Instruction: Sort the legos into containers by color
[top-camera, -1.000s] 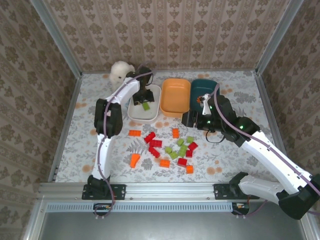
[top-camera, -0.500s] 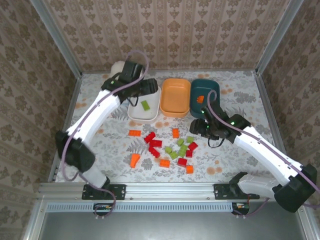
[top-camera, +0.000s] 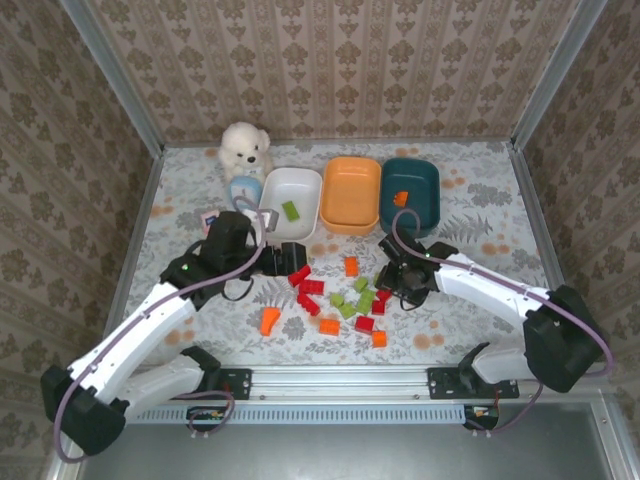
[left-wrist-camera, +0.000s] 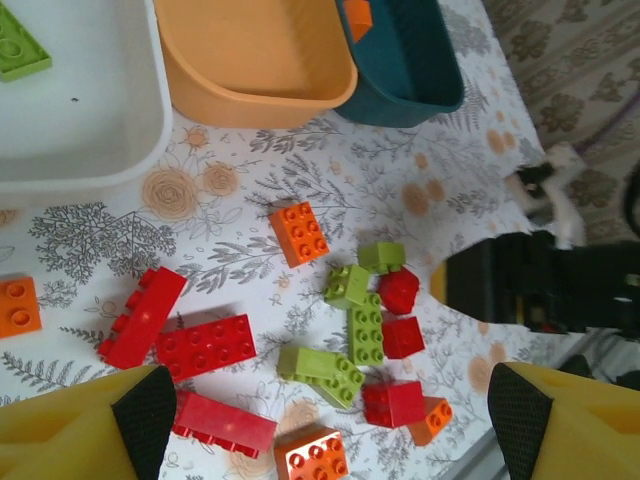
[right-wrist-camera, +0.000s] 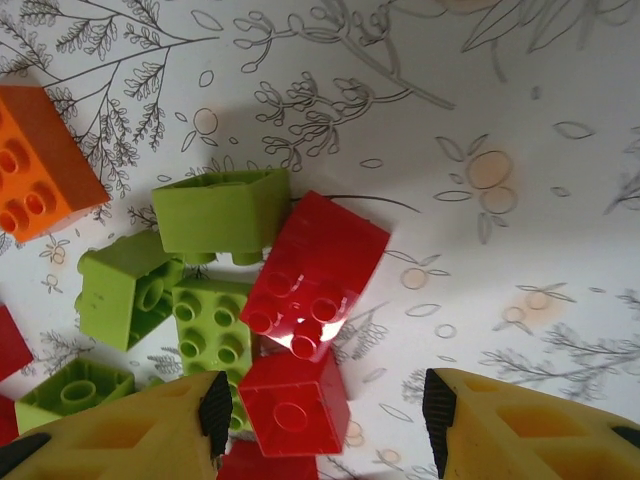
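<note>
Red, orange and light green legos (top-camera: 340, 298) lie loose in the middle of the table. The white dish (top-camera: 276, 215) holds one green lego (top-camera: 291, 210). The teal dish (top-camera: 418, 215) holds one orange lego (top-camera: 400, 198), and between them stands the orange dish (top-camera: 351, 218). My left gripper (top-camera: 290, 258) hovers open at the pile's left edge; in its wrist view the left gripper (left-wrist-camera: 332, 415) has its fingers wide above red and green bricks (left-wrist-camera: 350, 340). At the pile's right edge my right gripper (right-wrist-camera: 327, 415) is open and low, straddling a red brick (right-wrist-camera: 295, 405) that sits close to its left finger.
A white plush toy (top-camera: 245, 148) and a small blue clock (top-camera: 243, 190) stand at the back left, to the left of the white dish. Metal rails and patterned walls fence the table. A single orange brick (top-camera: 270, 320) lies near the front left.
My left arm pulled back from over the white dish to the pile and opened wider, leaving the green lego there. The right arm came down from the teal dish onto the pile, jaws narrowing.
</note>
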